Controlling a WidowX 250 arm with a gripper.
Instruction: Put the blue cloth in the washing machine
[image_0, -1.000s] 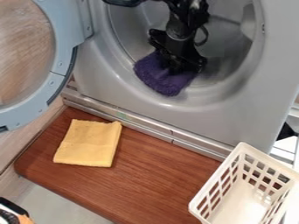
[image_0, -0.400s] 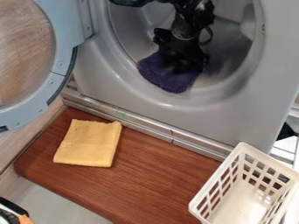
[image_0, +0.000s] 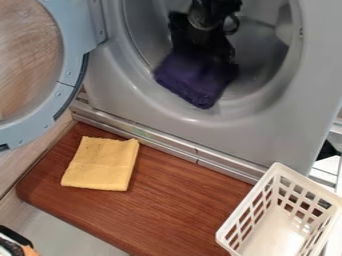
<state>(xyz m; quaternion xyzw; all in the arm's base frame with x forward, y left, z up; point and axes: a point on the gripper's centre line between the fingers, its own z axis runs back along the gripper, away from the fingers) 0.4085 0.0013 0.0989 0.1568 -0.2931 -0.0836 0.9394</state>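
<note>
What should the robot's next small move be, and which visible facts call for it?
Probably let the gripper finish opening: the blue cloth is already inside the drum, its lower corner behind the front rim of the washing machine, so letting go here should leave it in the drum.

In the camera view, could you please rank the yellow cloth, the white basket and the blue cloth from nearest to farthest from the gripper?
1. Blue cloth: right at the gripper, in the drum of the washing machine.
2. Yellow cloth: lower left, on the brown board.
3. White basket: lower right of the view.
</note>
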